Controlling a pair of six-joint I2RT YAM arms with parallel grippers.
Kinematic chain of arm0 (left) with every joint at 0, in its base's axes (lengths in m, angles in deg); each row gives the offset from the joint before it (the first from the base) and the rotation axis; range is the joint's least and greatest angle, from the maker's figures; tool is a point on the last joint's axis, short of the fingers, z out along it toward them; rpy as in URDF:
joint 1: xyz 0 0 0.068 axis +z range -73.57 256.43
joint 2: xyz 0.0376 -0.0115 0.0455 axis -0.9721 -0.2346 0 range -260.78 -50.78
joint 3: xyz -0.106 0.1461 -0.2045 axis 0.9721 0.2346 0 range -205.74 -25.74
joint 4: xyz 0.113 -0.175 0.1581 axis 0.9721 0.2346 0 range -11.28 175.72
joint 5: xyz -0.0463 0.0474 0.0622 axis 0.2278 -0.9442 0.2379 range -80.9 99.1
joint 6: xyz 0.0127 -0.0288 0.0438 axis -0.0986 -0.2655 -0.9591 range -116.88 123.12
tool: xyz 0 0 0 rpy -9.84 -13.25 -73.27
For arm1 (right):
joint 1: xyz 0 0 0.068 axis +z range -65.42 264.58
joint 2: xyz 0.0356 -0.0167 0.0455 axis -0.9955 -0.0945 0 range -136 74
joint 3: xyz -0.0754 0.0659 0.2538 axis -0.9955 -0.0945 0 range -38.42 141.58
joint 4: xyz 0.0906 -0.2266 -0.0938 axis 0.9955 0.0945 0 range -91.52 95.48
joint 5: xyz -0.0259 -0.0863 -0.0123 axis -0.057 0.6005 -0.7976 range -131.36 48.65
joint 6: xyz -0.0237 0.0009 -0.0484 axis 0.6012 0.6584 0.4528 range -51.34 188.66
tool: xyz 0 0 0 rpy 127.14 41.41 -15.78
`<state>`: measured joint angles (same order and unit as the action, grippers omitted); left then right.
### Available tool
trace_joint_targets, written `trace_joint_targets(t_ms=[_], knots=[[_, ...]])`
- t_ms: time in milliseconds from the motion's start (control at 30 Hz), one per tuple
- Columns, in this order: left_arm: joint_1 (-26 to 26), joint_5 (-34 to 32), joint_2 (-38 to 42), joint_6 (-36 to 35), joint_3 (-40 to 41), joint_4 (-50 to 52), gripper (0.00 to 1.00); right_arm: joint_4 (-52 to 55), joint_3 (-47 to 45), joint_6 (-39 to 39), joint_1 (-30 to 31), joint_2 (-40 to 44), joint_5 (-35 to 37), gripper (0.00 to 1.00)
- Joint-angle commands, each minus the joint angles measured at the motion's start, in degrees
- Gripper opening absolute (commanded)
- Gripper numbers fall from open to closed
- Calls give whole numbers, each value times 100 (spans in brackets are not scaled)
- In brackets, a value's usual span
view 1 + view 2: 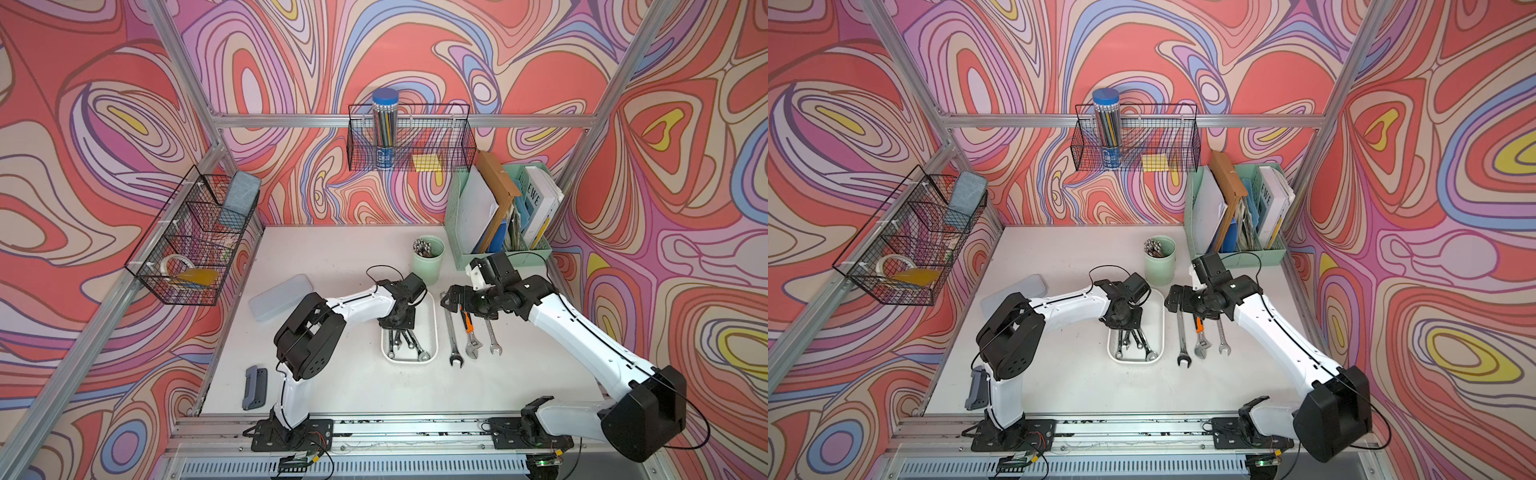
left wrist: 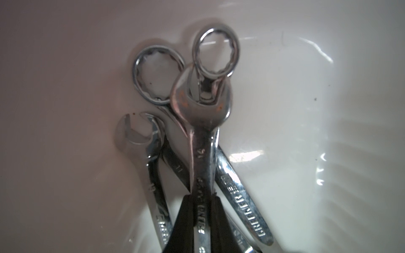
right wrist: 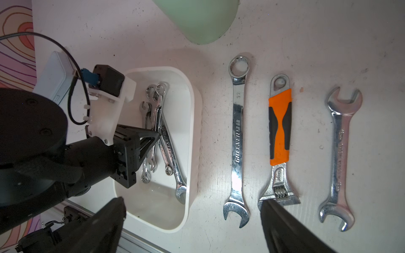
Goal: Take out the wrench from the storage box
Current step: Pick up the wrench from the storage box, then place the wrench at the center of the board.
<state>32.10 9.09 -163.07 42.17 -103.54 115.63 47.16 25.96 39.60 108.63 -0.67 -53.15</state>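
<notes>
1. Wrench (the one stamped 14) lies on top of the pile inside the storage box, its open end over the ring of another.
2. The left gripper reaches down into the box, its black fingers clamped together on that wrench's shank.
3. The other wrenches lie fanned beneath it on the box floor; whether the gripped one is clear of them cannot be told.
4. The right gripper hovers with jaws spread wide, holding nothing, above the table just beside the box.
5. On the table beside the box lie a combination wrench, an adjustable wrench with an orange grip and an open-ended wrench, side by side without touching.
</notes>
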Motion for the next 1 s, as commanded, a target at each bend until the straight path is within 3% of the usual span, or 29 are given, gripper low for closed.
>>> trace_joint_targets(t_ms=[0, 533, 967], knots=[[-40, 103, 171, 35, -68, 239, 0, -44, -79, -21, 3, 41, 54, 98], [-40, -33, 439, -132, -267, 542, 0, -32, -68, -12, 1, 50, 98, 98], [16, -420, 868, -525, -894, 1565, 0, -87, 91, -29, 3, -47, -11, 98]])
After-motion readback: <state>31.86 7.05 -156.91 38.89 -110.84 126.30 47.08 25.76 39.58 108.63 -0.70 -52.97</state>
